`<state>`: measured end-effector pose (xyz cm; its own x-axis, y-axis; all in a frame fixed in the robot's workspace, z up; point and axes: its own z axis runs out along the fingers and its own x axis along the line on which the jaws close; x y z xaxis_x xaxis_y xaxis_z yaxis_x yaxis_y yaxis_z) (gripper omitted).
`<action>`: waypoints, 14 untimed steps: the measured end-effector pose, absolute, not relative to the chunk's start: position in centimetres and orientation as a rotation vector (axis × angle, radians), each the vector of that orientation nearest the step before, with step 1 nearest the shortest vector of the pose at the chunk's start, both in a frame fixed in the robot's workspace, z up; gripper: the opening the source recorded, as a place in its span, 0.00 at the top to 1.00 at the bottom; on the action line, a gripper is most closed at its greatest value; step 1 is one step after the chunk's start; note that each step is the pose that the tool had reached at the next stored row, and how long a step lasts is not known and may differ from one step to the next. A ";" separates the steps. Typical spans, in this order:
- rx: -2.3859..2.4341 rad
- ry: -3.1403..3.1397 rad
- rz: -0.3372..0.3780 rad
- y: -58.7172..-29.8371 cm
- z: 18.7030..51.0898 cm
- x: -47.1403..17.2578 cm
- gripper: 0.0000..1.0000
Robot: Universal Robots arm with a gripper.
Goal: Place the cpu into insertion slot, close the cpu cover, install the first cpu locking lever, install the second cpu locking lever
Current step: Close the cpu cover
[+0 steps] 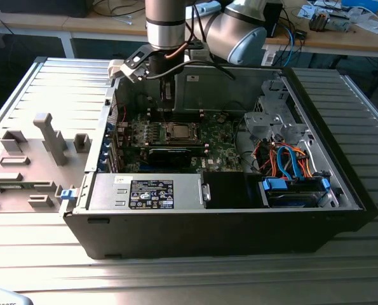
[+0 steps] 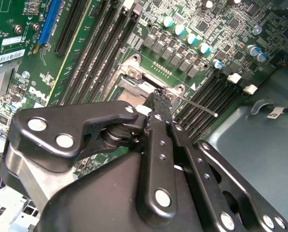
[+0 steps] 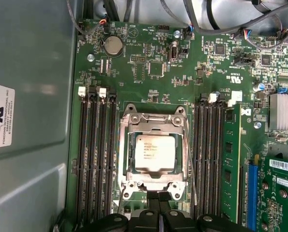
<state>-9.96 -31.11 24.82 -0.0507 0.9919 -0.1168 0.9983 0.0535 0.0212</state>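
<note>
A: Start with the tool. How is it set?

B: The gripper [image 3: 159, 200] has its 2 fingers pressed together, with nothing between them that I can see. The tips sit at one edge of the socket [image 3: 122, 159]. I cannot tell whether they touch it.

A: And the chip?

B: The chip [image 3: 155, 153] lies flat in the socket, silver top up. The cover [image 3: 156, 118] is down over it, and the chip's top shows through the cover's window.

A: So 2 steps look done. The levers?

B: I judge so. 1 lever [image 2: 198, 107], a thin rod, juts out from the socket just beside the fingertips and reaches over the memory slots [image 3: 206, 159] next to the socket. It looks unlatched. I cannot make out the other lever for certain.

A: What could go wrong from here?

B: The rod is thin and likely springy, and the closed tips are narrow. If they push off-centre, the rod could slip past them and snap back up. A slip could also drive the tips into the memory slots flanking the socket, or into small parts on the green board [image 3: 148, 67] beyond it.

A: And the cover?

B: If the rod misses its hook, the cover stays unclamped and could lift. Farther out from the socket, the case [image 1: 208, 232] walls seem to leave the arm little room to swing.
</note>
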 end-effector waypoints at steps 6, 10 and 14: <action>2.093 2.206 -0.099 -31.1 24.8 -10.3 0.89; 2.093 2.206 -0.099 -31.1 24.8 -10.6 0.89; 2.093 2.206 -0.099 -31.1 24.8 -10.8 0.89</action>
